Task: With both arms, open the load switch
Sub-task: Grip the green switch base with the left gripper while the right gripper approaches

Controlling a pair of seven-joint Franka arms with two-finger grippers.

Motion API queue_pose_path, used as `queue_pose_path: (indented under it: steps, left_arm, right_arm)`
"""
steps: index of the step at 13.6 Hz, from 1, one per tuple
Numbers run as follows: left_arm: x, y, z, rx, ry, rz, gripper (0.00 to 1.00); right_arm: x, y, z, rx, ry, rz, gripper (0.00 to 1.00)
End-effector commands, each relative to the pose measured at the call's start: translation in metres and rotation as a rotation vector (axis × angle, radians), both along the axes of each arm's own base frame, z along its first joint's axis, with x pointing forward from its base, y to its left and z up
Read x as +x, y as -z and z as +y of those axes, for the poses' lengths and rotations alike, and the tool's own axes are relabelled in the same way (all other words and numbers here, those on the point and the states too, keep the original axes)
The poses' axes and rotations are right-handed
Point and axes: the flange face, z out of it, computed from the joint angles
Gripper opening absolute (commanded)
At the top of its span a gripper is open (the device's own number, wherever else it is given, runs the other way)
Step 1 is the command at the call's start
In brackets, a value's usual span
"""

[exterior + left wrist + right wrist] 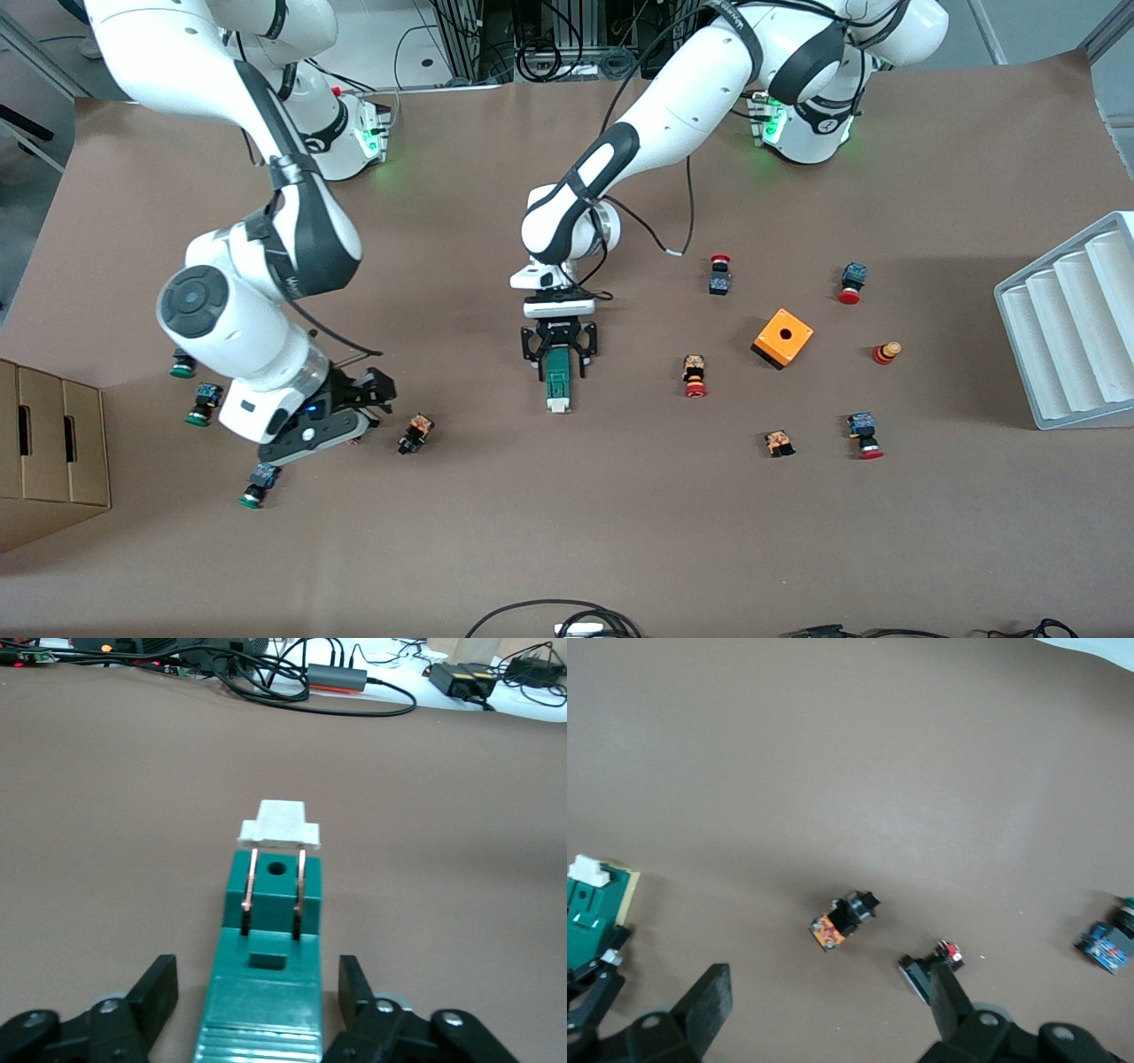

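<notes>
A brown counter (620,532) carries a load switch (558,379), a narrow green block with a white piece at the end nearer the front camera, lying near the middle of the counter. The left gripper (559,347) is down at the switch's end farther from the camera, one black finger on each side of the green body; the left wrist view shows a small gap on both sides, so the gripper is released and not yet grasping. The right gripper (354,399) hangs over the counter toward the right arm's end, its fingers spread wide and holding nothing, above a small black and orange push-button (415,434). Green-capped push-buttons (202,405) lie near it. Toward the left arm's end lie red-capped push-buttons (694,376), an orange box with a hole (782,338) and a white ribbed tray (1072,328). No writing on these things can be read.
</notes>
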Motion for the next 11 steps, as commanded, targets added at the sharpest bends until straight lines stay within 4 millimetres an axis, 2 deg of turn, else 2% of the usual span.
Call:
queue_pose_path:
  steps: [1, 2, 5, 8, 10, 11]
  left_arm:
    - [-0.013, 0.009, -0.012, 0.002, 0.021, -0.033, 0.76]
    - [-0.016, 0.017, -0.010, 0.026, 0.008, -0.052, 0.76]
    - [-0.026, 0.022, -0.012, 0.057, -0.013, -0.098, 0.76]
    - [-0.023, 0.024, -0.009, 0.070, -0.036, -0.123, 0.76]
    - [-0.020, 0.023, -0.008, 0.061, -0.044, -0.125, 0.70]
    - [-0.022, 0.026, -0.007, 0.060, -0.046, -0.120, 0.68]
  right_arm:
    - [0.001, -0.006, 0.015, 0.010, -0.040, -0.023, 1.00]
    - [-0.003, -0.006, 0.028, 0.008, -0.067, -0.026, 1.00]
    - [-0.006, 0.006, 0.061, -0.018, -0.204, -0.087, 1.00]
    - [-0.004, 0.026, 0.070, -0.067, -0.357, -0.117, 1.00]
    - [-0.004, 0.029, 0.076, -0.075, -0.414, -0.136, 1.00]
    - [-0.006, 0.026, 0.087, -0.086, -0.450, -0.167, 1.00]
